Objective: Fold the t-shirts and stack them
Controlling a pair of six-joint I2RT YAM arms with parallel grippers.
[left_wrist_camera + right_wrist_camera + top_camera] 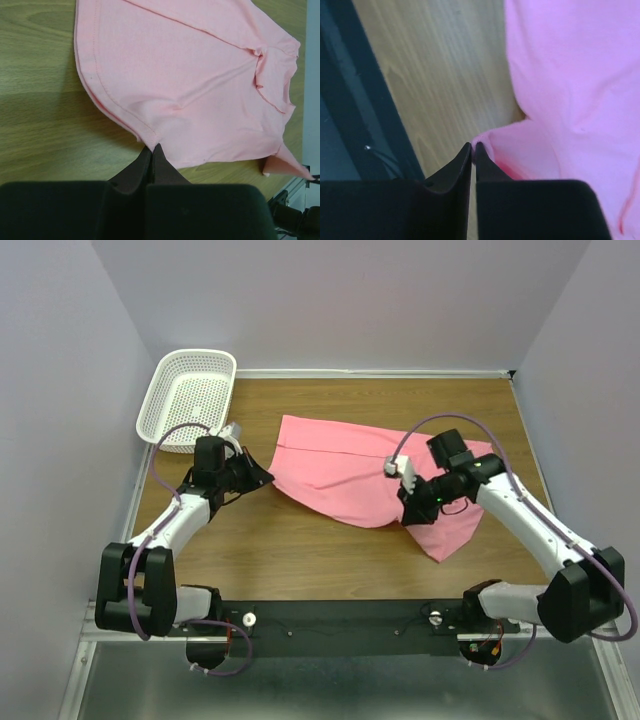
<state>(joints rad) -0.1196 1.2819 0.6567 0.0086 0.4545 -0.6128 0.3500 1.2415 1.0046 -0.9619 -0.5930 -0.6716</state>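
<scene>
- Top view: the pink t-shirt (345, 465) lies mostly flat on the wooden surface (300, 560), from the middle over to the right. A white mesh basket (190, 395) sits in the back left corner, apart from the shirt. The left gripper (262, 478) is at the shirt's left edge, and the right gripper (408, 502) is over its near right part.
- Left wrist view: the fingers (142, 167) are squeezed together, pinching the shirt's hemmed edge. The rest of the cloth fans out away from the tips.
- Right wrist view: these fingers (457, 167) are closed too, nipping a folded bit of the shirt's edge. There's bare wood on the left and pink cloth on the right.
</scene>
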